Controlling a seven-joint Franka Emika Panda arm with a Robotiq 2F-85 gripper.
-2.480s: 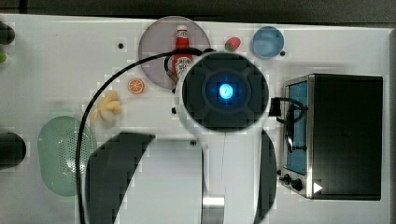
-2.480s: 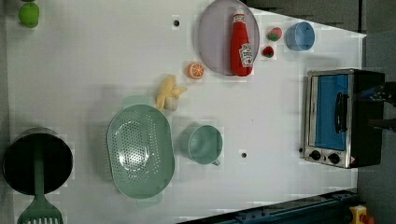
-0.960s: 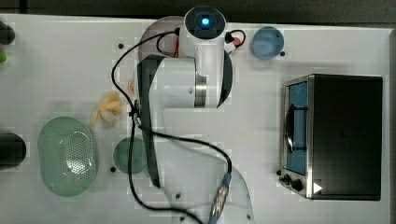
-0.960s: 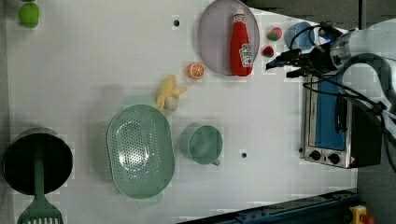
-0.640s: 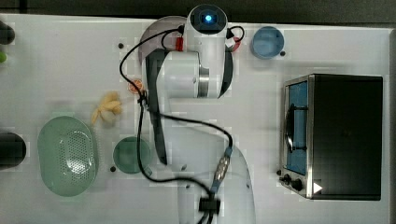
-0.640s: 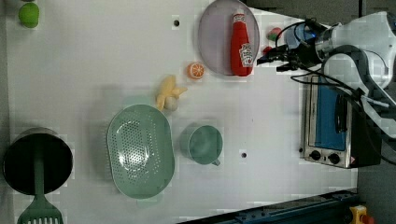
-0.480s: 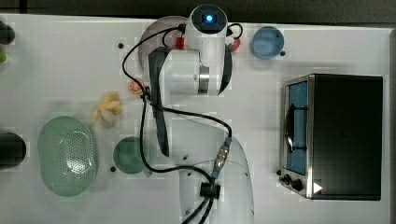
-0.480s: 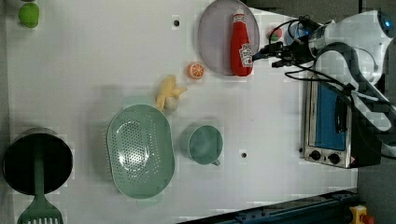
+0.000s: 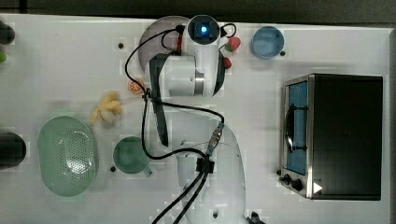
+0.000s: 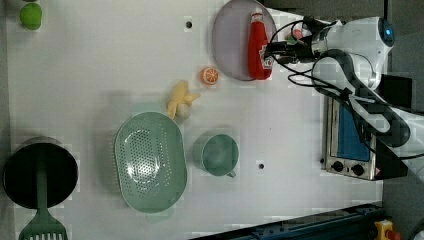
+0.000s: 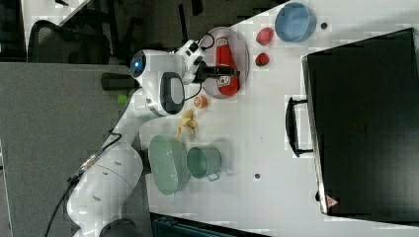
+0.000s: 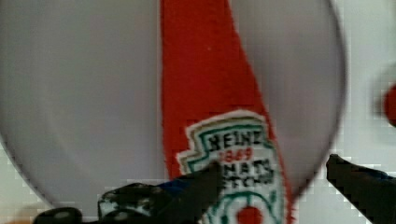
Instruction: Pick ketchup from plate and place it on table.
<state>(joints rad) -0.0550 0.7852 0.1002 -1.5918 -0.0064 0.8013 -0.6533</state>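
— How is the arm posed?
— The white arm point(image 9: 196, 79) stretches out, its wrist bent downward.
— And the gripper point(image 12: 273, 179)?
— Its two dark fingers point(image 12: 201, 182) stand wide apart, gripping nothing.

Up close in the wrist view, the ketchup point(image 12: 205, 84) carries a white, green-edged label reading "HEINZ", with "1869" in red beneath it, then dark letters that look like "TOMATO KETCHUP", partly covered by a dark fingertip. Nothing else in the room bears writing I can read.

Open tool point(image 11: 223, 72) over ketchup point(image 11: 226, 69), lying on plate point(image 11: 243, 43)
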